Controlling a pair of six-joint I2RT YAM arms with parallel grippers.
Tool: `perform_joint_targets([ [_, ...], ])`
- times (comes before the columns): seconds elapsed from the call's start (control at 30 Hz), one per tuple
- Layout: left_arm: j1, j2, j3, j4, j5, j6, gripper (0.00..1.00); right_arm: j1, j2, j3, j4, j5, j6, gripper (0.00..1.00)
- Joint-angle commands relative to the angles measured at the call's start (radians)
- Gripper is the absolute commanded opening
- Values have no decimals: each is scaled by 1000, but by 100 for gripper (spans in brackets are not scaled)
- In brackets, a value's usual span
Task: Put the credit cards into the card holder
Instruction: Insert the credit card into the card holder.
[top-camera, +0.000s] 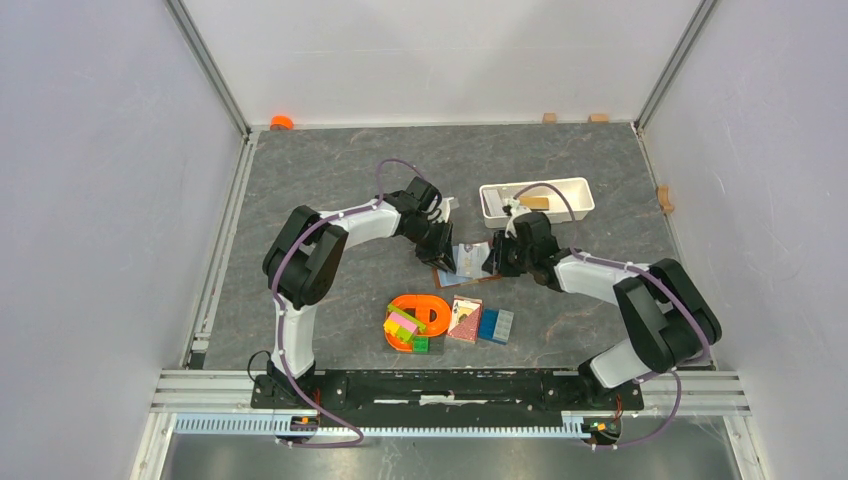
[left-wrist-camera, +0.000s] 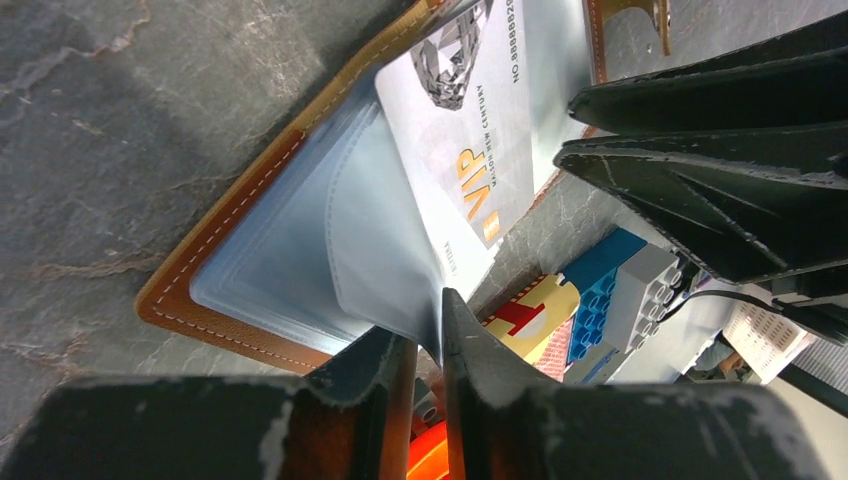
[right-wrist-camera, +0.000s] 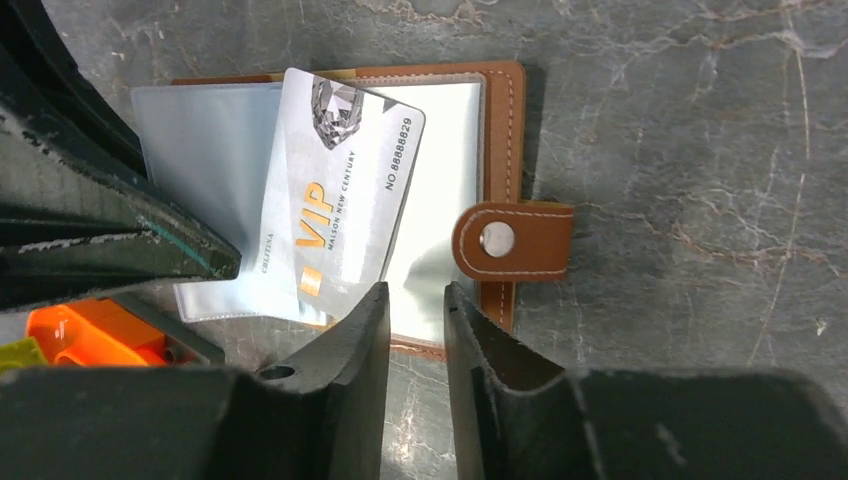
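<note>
The card holder lies open on the table, brown rim around clear plastic sleeves, its clasp tab pointing right. One silver credit card marked VIP lies tilted on it, one long edge under a lifted sleeve. My left gripper is closing on a corner of that sleeve. My right gripper hovers just off the holder's near edge, its jaws slightly open with nothing between them. In the top view the left gripper and right gripper flank the holder.
A white tray stands behind the right gripper. In front of the holder sit an orange toy with coloured blocks, a red card pack and blue blocks. The left gripper's fingers crowd the holder's left side.
</note>
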Motion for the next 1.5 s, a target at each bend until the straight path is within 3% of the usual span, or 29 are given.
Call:
perform_joint_targets([
  [0.0, 26, 59, -7, -73, -225, 102, 22, -45, -35, -83, 137, -105, 54, 34],
  [0.43, 35, 97, 8, -98, -242, 106, 11, -67, 64, -148, 371, -209, 131, 34],
  [0.9, 35, 121, 15, -93, -217, 110, 10, -67, 133, -206, 576, -273, 198, 38],
  [1.47, 35, 133, 20, -89, -206, 112, 9, -67, 160, -277, 896, -314, 357, 32],
])
